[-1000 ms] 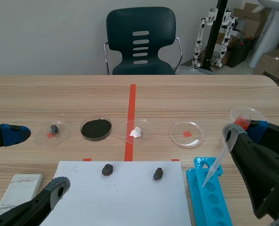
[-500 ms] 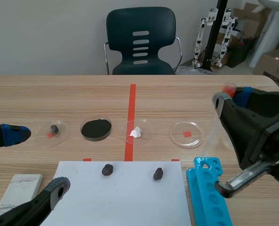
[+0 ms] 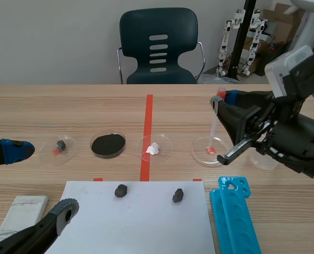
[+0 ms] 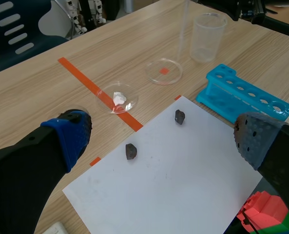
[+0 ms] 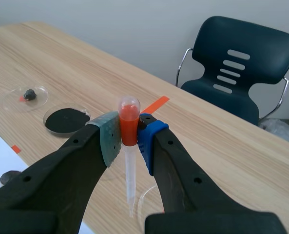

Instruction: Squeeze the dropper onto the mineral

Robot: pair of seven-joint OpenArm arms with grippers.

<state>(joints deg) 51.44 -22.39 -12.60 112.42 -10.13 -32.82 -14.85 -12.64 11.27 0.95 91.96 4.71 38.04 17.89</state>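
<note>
Right gripper (image 5: pixel 129 134): jaws pinched on the red bulb (image 5: pixel 128 121) of the dropper (image 5: pixel 130 175), and nothing else is in the grip. The tube hangs straight down from the pads, and its tip is over the empty dish (image 3: pixel 210 151) right under the gripper. Left gripper (image 4: pixel 161 141): spread wide and holding nothing, well above the table by the left edge of the paper (image 4: pixel 183 190).

Likely target is the white tissue (image 3: pixel 178 196), in the dish below and inboard of the right gripper, toward the left one. The black dish (image 3: pixel 121 190) lies further along that line.

Risks, as I judge them:
- The pads are already on the bulb, so any extra clamp on the way across lets liquid go early, into the dish or onto the table.
- The tube is long and thin and held only at the top. A quick swing could sway the tip, and drops would land beside the tissue.
- If the gripper comes down too low, the tip hits the tissue and shifts it, or bends.
- With several dishes on the table, it could dose the wrong one.
- The rack (image 3: pixel 233 217) and beaker (image 4: pixel 209 36) sit close under and beside the right arm, so a low path could clip them.
</note>
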